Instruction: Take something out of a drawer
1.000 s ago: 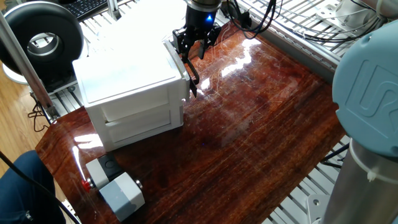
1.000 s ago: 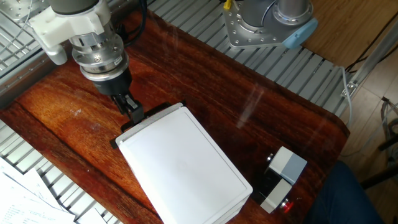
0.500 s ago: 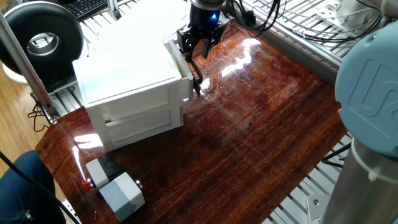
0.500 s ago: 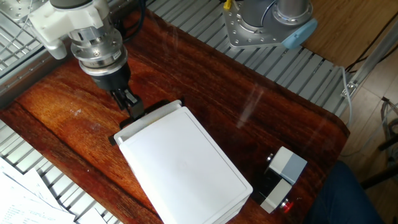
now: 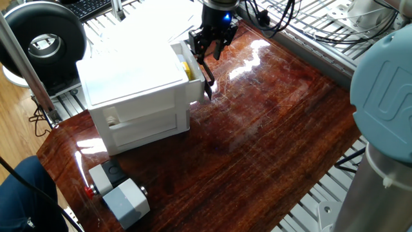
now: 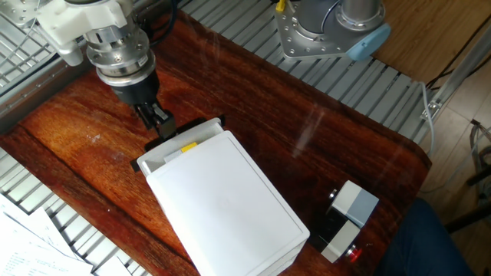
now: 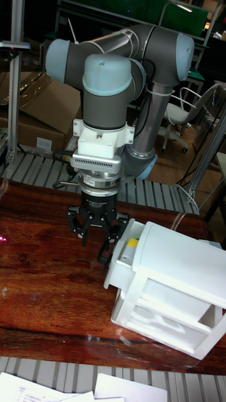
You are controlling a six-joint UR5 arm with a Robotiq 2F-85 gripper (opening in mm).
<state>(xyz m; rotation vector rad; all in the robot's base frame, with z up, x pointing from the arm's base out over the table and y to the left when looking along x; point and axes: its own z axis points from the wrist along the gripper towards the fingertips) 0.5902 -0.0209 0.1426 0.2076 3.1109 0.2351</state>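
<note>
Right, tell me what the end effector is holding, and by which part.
The end effector appears to grip the drawer by its black bar handle. The yellow block lies untouched inside the partly open drawer.

Bright overhead glare streaks the glossy table [image 5: 270, 129]

Dark reddish wood tabletop [image 5: 277, 135], glossy, glare seen near the far edge. Framed by slotted alu rails [image 6: 360, 84]. Light wood floor [image 5: 16, 116] seen at left. Cardboard boxes [image 7: 37, 113] stacked in the bg, office chair [image 7: 182, 113] w/ pale seat parked further back. Room's dim.
</note>
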